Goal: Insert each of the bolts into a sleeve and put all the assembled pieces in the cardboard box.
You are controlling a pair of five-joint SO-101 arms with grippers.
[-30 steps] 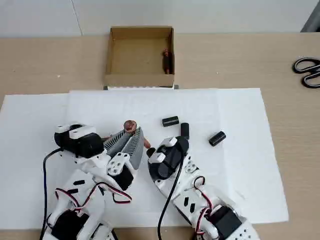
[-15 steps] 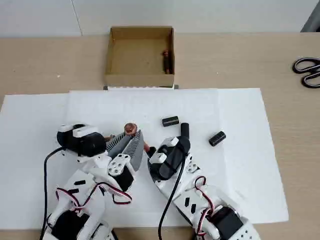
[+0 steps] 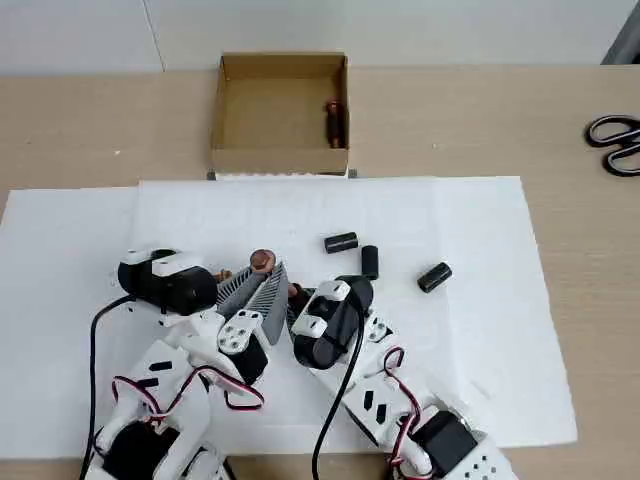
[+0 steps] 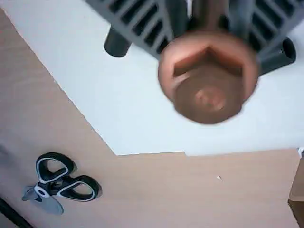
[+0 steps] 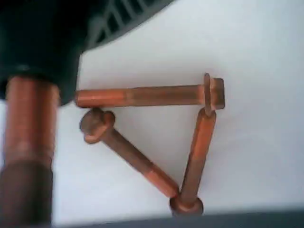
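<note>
We see a light wooden desk point(image 3: 500, 120) with a white sheet point(image 3: 480, 330) spread over its near half. Beyond the far edge, at 12 o'clock, the room shows a pale surface. The cardboard box point(image 3: 278, 160) stands at 12 o'clock, just off the sheet, with one assembled piece point(image 3: 335, 122) against its 3 o'clock wall. Scissors point(image 3: 615, 143) lie at 2 o'clock on bare wood. The left tool point(image 3: 258, 282) is clamped on a bolt point(image 3: 261, 260), head upward. Three sleeves point(image 3: 340, 242) lie at its 3 o'clock. Three loose bolts point(image 5: 142, 96) touch in a triangle on the sheet. The right tool point(image 3: 303, 298) sits just beside the left; we cannot tell how far open it is.
</note>
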